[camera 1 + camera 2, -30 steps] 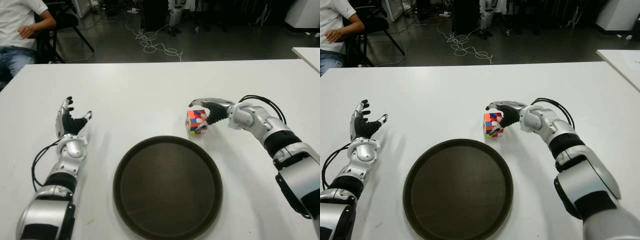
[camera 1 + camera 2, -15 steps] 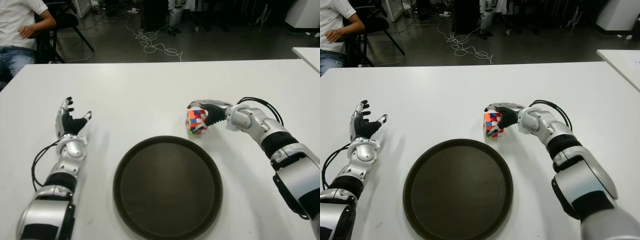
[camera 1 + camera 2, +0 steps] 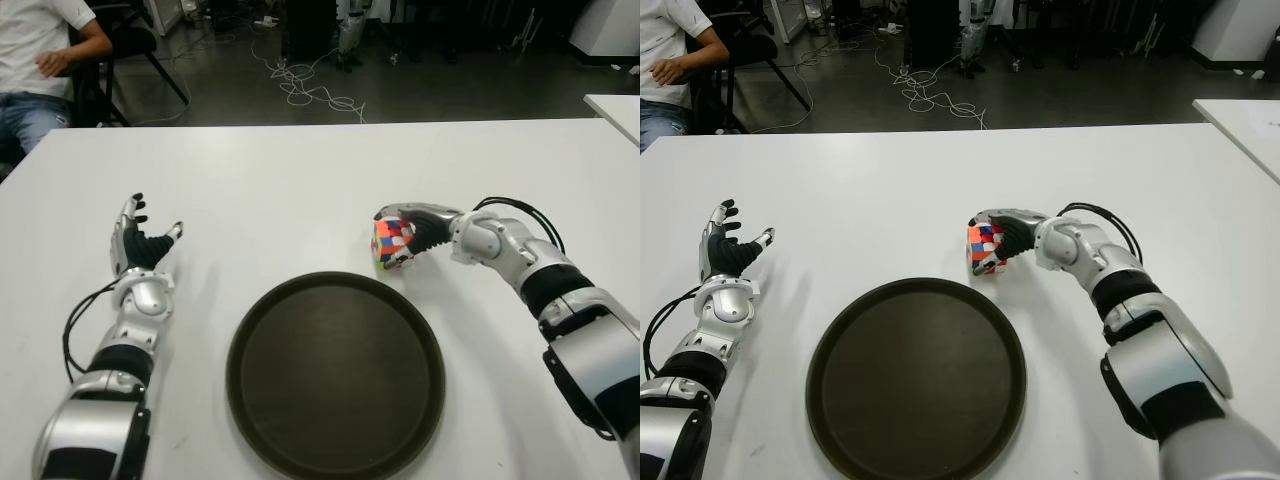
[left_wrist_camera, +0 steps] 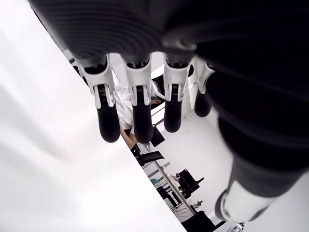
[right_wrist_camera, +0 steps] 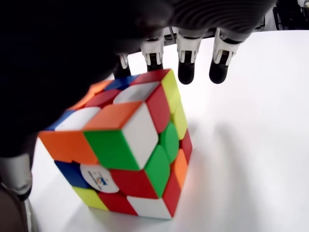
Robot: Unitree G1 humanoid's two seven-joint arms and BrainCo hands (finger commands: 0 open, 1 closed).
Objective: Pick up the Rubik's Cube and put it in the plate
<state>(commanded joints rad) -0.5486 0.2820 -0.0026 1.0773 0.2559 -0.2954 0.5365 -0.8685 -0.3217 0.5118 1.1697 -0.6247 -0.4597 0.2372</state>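
The Rubik's Cube (image 3: 392, 243) stands on the white bench (image 3: 300, 190), just beyond the far right rim of the plate (image 3: 335, 373) and apart from it. It sits slightly tilted, one edge toward the plate.

The right robot hand (image 3: 420, 226) is at the cube, reaching in from the right. In the eye views its dark fingers (image 3: 992, 216) arch over the top and far side of the cube, and the thumb (image 3: 988, 264) lies low against the near face. The right wrist view shows the cube close under the palm, with four fingertips (image 5: 186, 72) extended past its far edge — the tips hang just beyond the cube rather than pressing on it. The fingers are partly curled around the cube but not seen clamped; whether firm contact is made on the hidden side cannot be told. The cube's base meets its shadow on the bench, so it is not lifted.

The plate is a round, dark brown tray with a raised rim, lying near the front centre of the bench and holding nothing.

The left robot hand (image 3: 140, 243) shows well to the left of the plate, palm facing inward, fingers spread and relaxed, holding nothing — the left wrist view confirms the straight fingers (image 4: 139, 111).

A seated person (image 3: 40, 60) is beyond the far left corner of the bench, with cables (image 3: 310, 90) on the floor behind.
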